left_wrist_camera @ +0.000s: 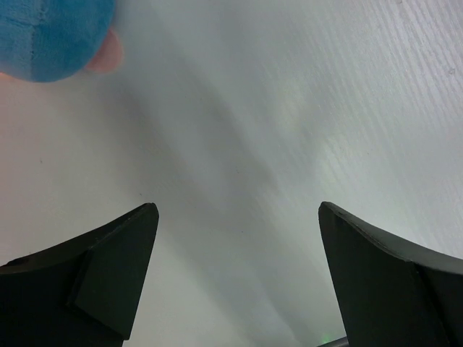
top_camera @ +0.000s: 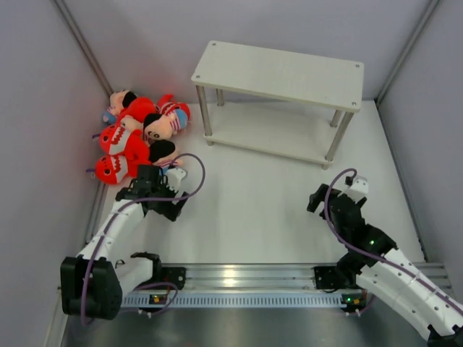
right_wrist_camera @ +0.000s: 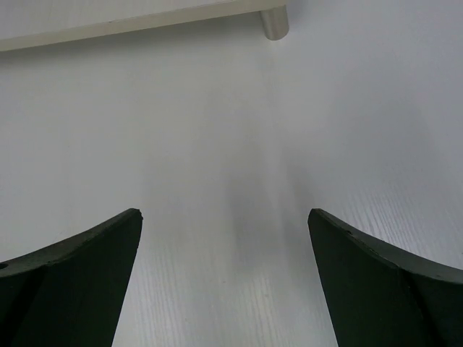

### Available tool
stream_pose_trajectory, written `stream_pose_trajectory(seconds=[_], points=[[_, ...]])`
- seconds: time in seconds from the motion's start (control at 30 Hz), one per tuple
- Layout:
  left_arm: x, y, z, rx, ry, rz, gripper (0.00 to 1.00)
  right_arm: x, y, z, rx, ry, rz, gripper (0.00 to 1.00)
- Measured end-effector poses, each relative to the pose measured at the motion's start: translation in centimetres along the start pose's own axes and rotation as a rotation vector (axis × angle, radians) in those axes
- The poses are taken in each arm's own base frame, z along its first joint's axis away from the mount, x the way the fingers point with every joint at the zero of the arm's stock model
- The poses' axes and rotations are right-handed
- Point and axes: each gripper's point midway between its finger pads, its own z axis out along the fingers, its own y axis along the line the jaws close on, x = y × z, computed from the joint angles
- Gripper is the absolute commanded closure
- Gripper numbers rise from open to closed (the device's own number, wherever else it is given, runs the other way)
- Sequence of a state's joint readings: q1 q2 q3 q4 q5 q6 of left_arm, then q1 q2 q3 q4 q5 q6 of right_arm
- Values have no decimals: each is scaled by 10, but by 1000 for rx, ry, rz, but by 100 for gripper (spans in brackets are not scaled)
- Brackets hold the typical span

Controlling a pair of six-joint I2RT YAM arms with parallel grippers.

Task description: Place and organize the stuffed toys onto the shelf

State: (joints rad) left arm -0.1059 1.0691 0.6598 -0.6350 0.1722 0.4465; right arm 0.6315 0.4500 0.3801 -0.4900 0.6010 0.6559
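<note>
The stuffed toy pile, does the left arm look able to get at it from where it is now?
Probably yes: the left gripper hangs open right beside the stuffed toys, with only bare table between them.

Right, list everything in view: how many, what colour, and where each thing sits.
red shark toys: at least three, red with white toothy mouths, in a pile at the table's far left by the wall.
dolls: at least two, peach with striped shirts and blue parts, mixed into the same pile; the exact count is hidden.
shelf: one, off-white with silver legs, far centre-right; no toy seen on it.
table: one, white, under everything.
rail: one, silver metal, near edge, at the arm bases.
left gripper: one, black, open, low over the table beside the pile.
right gripper: one, black, open, over the table facing a shelf leg.
</note>
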Motion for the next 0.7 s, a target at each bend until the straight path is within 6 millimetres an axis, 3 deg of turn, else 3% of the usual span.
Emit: stream_pose_trajectory(seconds=[0.1,0.17,0.37,0.43,0.5,0.7], points=[[-4,7,-5,-39,3,-26,2,-2,1,-1,-6,-8,6,1],[-21,19,-17,-87,-17,-34,1,-2,1,-1,-7,-8,7,1],[-128,73,-78,-260,-229,-28,1,1,1,0,-3,5,-3,0],[-151,88,-85,-316,-253,-26,1,4,1,2,1,16,-11,1],[-157,100,-71,-375,-198,-11,1,6,1,3,2,28,-21,1],[-135,84,7,-385,81,125,2,11,4,8,6,49,-39,1]])
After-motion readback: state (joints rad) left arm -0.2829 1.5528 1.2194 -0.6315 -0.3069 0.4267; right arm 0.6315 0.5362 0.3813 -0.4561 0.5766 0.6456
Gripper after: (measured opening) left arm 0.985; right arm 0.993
